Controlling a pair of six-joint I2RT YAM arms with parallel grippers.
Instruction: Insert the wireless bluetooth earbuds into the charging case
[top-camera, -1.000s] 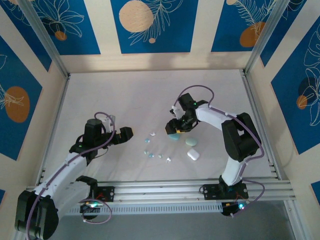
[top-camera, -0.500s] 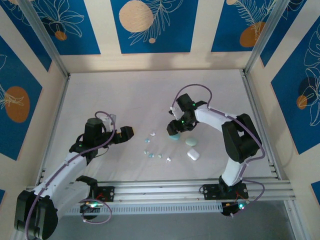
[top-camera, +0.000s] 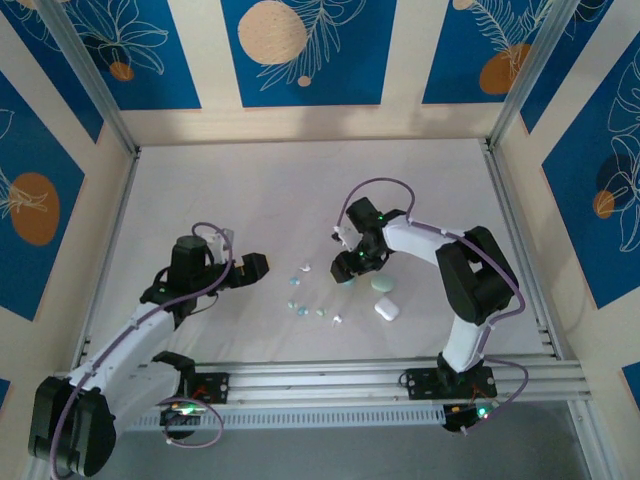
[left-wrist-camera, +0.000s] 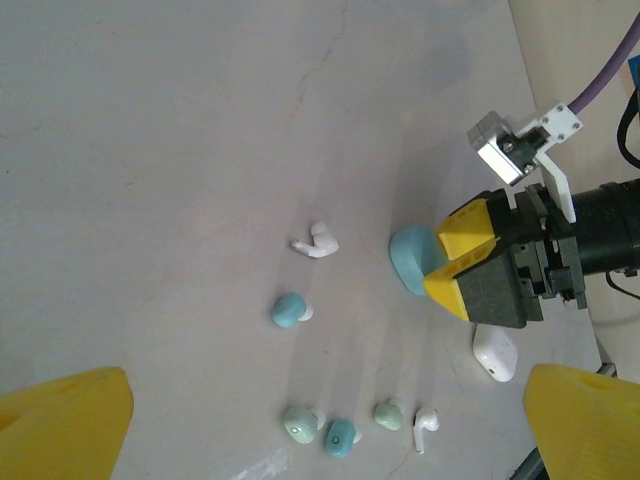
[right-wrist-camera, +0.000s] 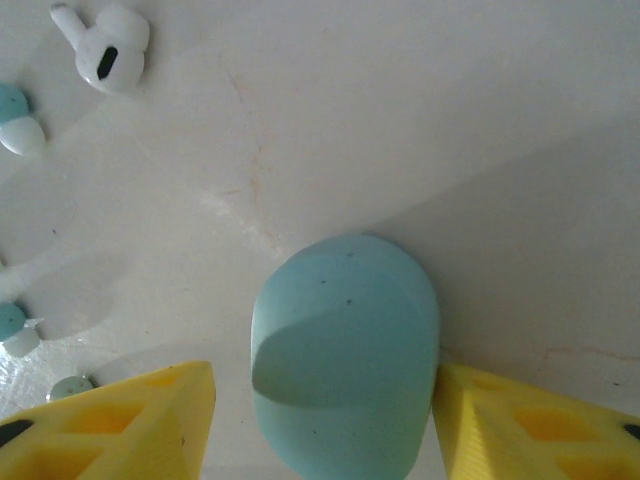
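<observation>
The left end effector (top-camera: 247, 268) hangs spread fully wide above the bench (top-camera: 230, 190), holding nothing. Right of it, all 6 earbuds (left-wrist-camera: 288, 310) lie loose on the bench, so none is inserted yet and the whole task remains. Further right, the right end effector (top-camera: 351, 266) stands partly open astride the blue case (right-wrist-camera: 345, 350), 1 pad touching it and the other just clear. The green case (top-camera: 382, 284) and the white case (top-camera: 386, 309) lie beyond.

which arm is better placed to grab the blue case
Right: the right pincer straddles the blue case, jaws on either side; the left pincer hangs open beyond the earbuds.
</observation>
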